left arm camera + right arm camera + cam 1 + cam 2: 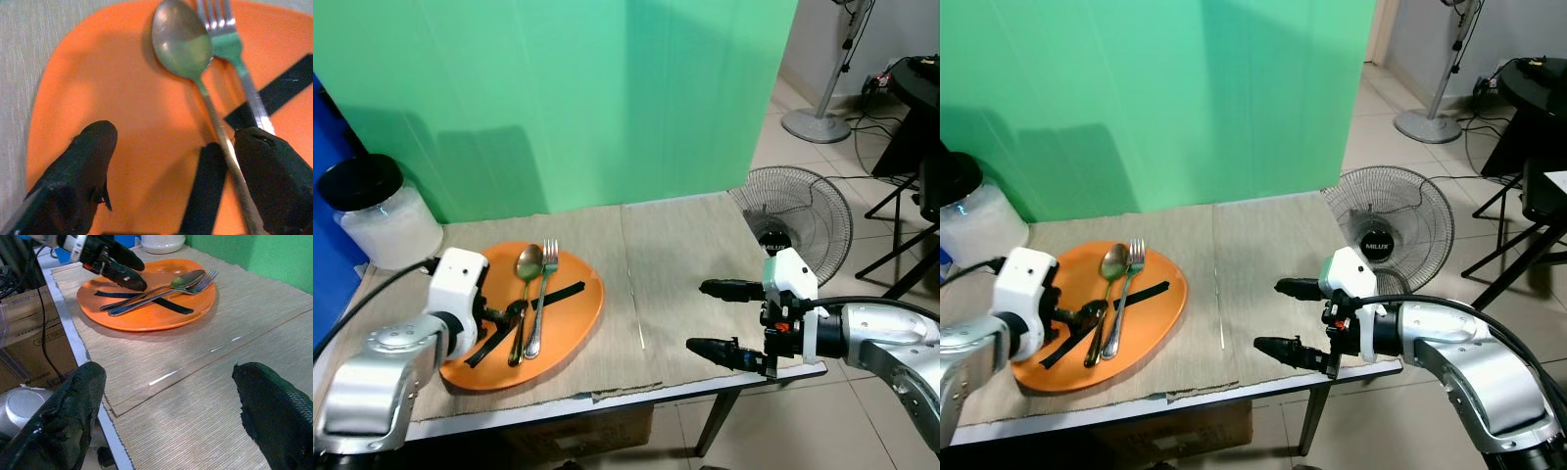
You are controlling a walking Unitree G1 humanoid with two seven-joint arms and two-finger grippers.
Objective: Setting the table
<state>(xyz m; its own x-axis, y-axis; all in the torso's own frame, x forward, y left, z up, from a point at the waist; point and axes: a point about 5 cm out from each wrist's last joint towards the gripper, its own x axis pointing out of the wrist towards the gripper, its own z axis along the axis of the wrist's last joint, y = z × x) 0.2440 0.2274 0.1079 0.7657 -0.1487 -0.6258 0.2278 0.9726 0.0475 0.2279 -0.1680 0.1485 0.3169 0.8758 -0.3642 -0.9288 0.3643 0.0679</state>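
Spread wide, your left gripper (171, 161) straddles the spoon (522, 294) handle on the orange plate (578, 313); your right gripper (717, 318), likewise released, hovers well apart from that plate.

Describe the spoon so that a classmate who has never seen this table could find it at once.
On the table's left side lies an orange plate marked with a black stripe. Two pieces of cutlery lie side by side on it, by the left end effector. The spoon is the left one, with a rounded bowl where the fork has tines.
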